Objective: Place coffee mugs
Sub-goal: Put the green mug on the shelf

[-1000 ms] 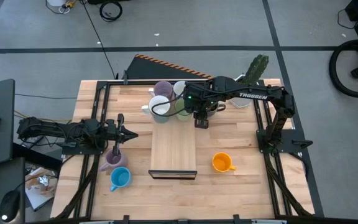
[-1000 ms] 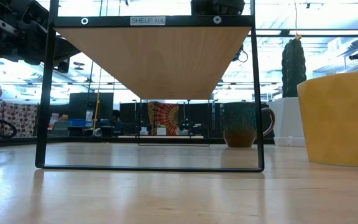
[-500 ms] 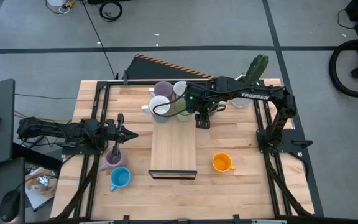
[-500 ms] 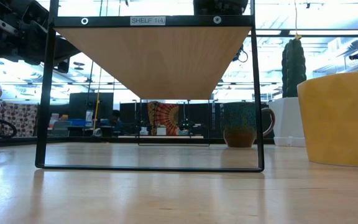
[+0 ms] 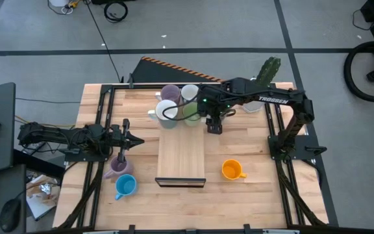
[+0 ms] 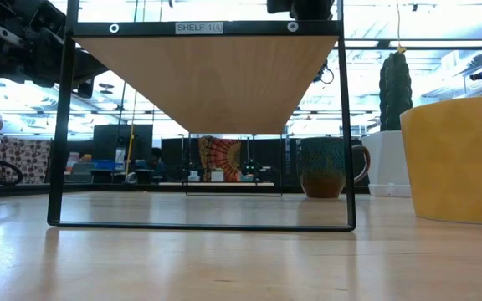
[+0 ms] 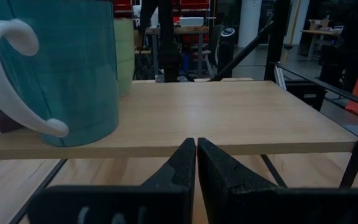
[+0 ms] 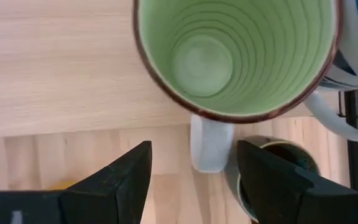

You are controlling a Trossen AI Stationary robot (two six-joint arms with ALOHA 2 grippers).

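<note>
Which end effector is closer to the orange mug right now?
The right. The right end effector is open above the shelf's far end beside the light green mug; the orange mug sits nearer the table's front. The left end effector is shut, across the shelf.

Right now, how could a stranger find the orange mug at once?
Start at the wooden shelf board in the table's middle. The orange mug stands alone on the table, near the board's front corner on the right arm's side. It is the only orange mug; the others cluster elsewhere.
</note>
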